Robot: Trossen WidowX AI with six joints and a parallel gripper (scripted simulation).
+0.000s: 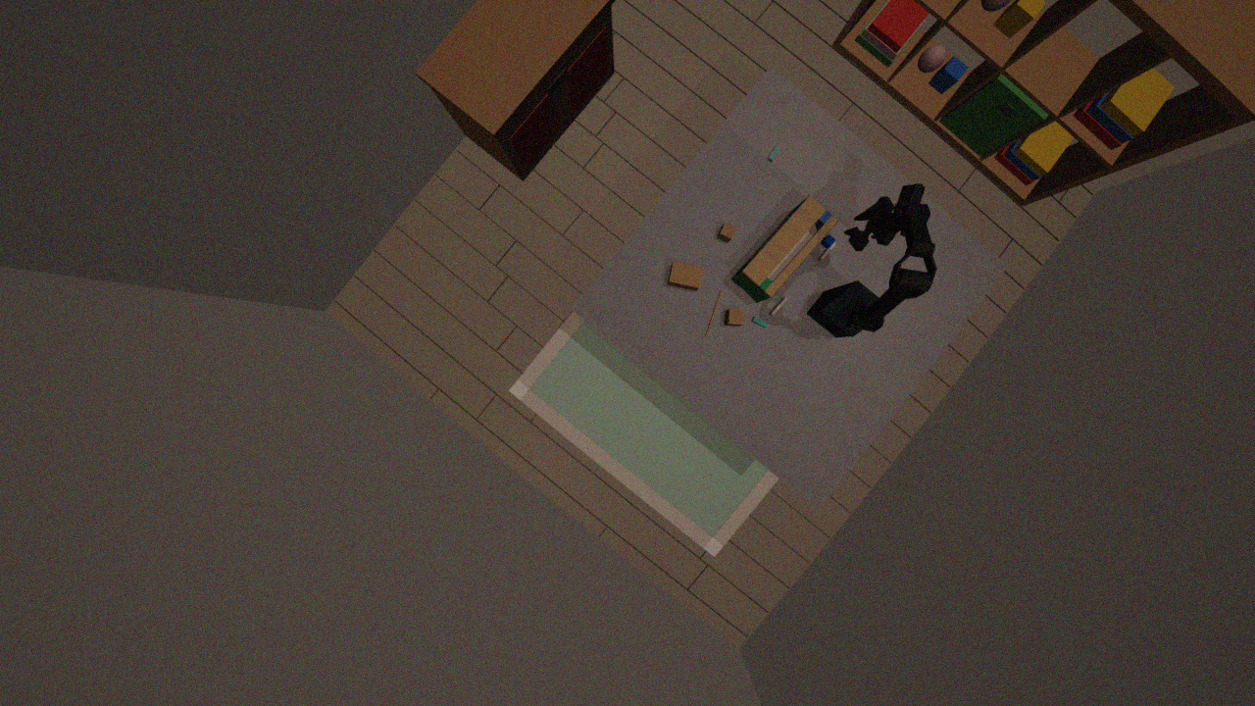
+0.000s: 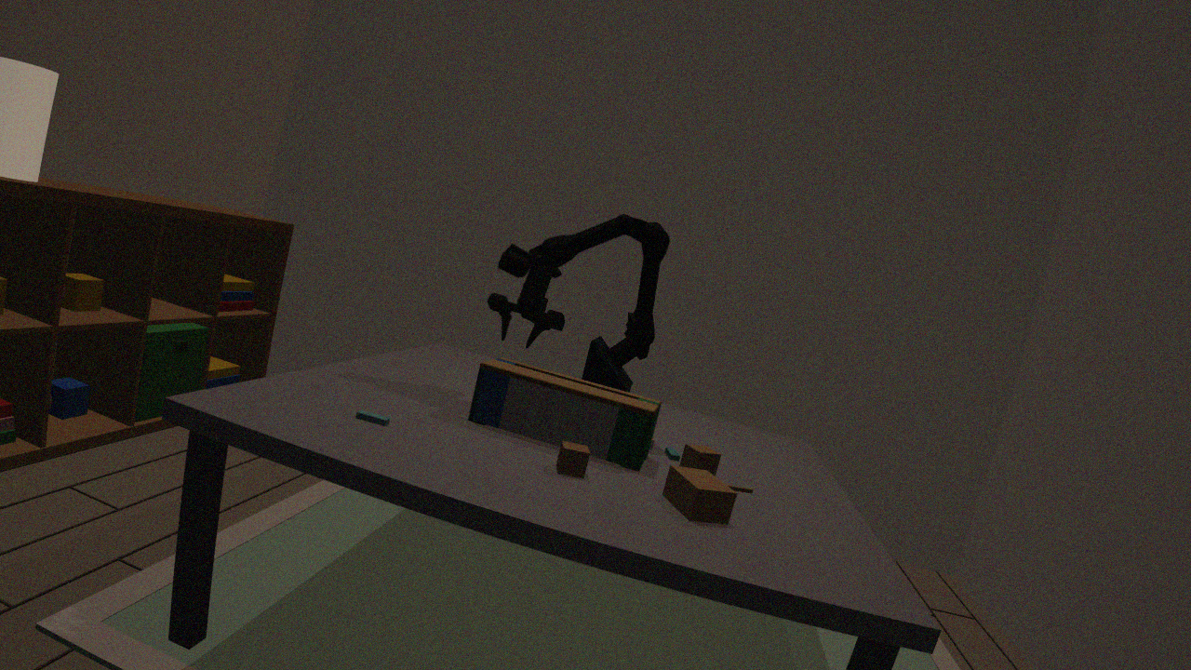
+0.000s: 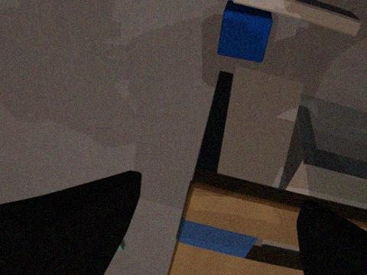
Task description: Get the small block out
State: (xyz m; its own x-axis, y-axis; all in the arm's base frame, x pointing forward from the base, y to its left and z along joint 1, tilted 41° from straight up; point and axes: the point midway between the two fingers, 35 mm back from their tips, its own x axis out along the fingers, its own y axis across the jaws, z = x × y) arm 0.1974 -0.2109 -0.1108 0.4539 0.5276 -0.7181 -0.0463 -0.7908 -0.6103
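The small blue block [image 1: 828,240] [image 3: 245,36] lies on the table outside the box, near its blue-marked end on the arm's side. It touches or nearly touches a pale strip [image 1: 825,254] [image 3: 325,19]. The box [image 1: 778,248] [image 2: 557,412] [image 3: 208,263] stands upright, with a wooden top, a blue end and a green end. It hides the block in the exterior view. My gripper [image 1: 851,226] [image 2: 515,342] [image 3: 220,198] is open and empty, high above the table near the blue end. In the wrist view the block is beyond the fingertips, with the box corner between them.
On the table [image 1: 886,386] [image 2: 399,466], wooden blocks [image 1: 727,232] [image 1: 685,276] [image 1: 734,317] and a thin stick [image 1: 715,313] lie on the box's far side and by its green end. Teal pieces [image 1: 773,154] [image 1: 760,322] lie beyond either end. Another pale strip [image 1: 778,306] lies near the green end.
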